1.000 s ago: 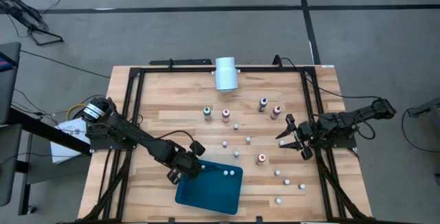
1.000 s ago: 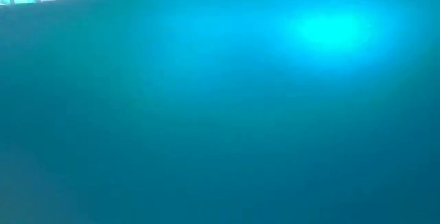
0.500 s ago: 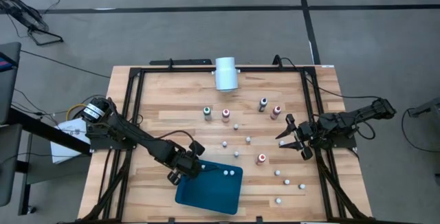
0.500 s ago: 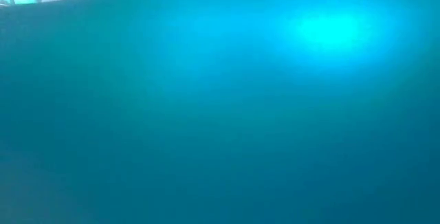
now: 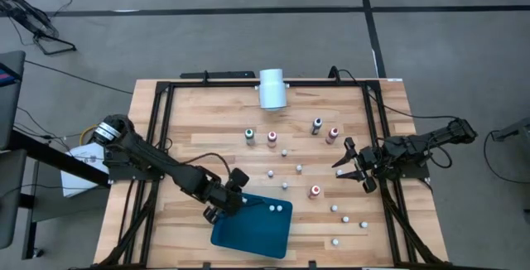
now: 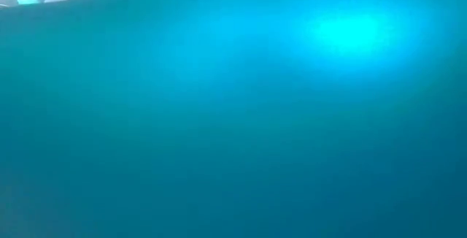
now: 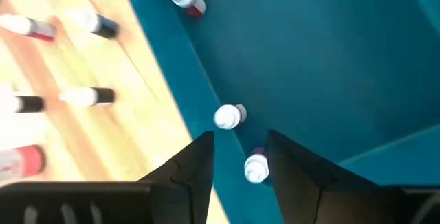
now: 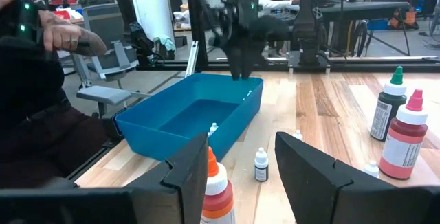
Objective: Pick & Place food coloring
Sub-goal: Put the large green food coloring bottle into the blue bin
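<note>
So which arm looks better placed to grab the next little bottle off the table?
Probably the right: the right gripper is open beside loose bottles like the red bottle, while the left gripper is over the teal tray.

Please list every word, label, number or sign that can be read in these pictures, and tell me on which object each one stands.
No text can be read in any view.
Food coloring bottles: labels, if any, too blurred to read.
Blue tray: no markings visible.
White cylinder: no markings visible.
Low view: filled with blue, no text.
Room behind the table, right wrist view: any signs are too small to read.
</note>
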Tool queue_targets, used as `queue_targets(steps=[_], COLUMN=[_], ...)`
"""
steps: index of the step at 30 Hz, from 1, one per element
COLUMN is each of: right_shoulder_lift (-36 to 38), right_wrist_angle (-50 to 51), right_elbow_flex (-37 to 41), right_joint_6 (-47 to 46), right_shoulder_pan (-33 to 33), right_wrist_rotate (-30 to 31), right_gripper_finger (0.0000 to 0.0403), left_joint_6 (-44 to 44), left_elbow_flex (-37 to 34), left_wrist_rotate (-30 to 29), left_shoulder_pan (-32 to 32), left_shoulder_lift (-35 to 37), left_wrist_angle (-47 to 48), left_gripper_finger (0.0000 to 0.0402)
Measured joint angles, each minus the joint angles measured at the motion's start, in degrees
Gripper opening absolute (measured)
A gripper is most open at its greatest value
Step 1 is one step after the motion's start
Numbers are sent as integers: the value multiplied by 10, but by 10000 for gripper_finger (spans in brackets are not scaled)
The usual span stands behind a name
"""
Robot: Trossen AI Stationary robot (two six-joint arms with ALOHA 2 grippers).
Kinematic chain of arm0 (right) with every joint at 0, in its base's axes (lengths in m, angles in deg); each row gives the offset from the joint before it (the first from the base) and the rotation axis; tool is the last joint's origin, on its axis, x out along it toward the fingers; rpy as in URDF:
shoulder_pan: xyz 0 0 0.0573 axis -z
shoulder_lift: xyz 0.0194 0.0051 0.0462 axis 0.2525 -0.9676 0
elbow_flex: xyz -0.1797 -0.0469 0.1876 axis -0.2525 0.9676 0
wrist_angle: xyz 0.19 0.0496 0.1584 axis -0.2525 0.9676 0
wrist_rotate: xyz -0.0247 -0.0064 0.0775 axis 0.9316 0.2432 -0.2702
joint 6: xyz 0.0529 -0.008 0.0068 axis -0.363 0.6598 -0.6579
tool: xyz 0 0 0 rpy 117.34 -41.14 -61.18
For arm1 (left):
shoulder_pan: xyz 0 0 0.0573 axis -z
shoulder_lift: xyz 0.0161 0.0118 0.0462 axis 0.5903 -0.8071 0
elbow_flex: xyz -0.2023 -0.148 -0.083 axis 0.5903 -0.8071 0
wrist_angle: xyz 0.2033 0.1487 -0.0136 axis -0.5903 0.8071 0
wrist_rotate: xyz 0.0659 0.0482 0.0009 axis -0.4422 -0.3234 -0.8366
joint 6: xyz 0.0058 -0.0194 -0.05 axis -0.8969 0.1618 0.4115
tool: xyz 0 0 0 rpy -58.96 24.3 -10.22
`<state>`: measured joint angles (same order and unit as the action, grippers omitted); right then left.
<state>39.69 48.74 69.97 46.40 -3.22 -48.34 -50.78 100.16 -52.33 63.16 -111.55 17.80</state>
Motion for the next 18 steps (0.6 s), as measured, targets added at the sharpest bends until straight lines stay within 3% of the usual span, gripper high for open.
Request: queue_targets(steps=[3, 11, 18], right_shoulder_lift=[0, 0, 0], right_wrist_angle=[0, 0, 0], right_elbow_flex=[0, 0, 0], right_joint_6=[0, 0, 0], right_shoulder_pan=[0, 0, 0], right_wrist_rotate=[0, 0, 0], right_gripper_finger=[159, 159, 159], left_joint_6=[-17, -52, -80], left_elbow_flex=[7, 7, 6], left_wrist_rotate=[-15, -137, -134], left_shoulder_pan=[-10, -91, -208], left_shoulder_lift=[29, 86, 93], left_wrist_angle=[11, 6, 2], left_gripper_finger=[125, 125, 125])
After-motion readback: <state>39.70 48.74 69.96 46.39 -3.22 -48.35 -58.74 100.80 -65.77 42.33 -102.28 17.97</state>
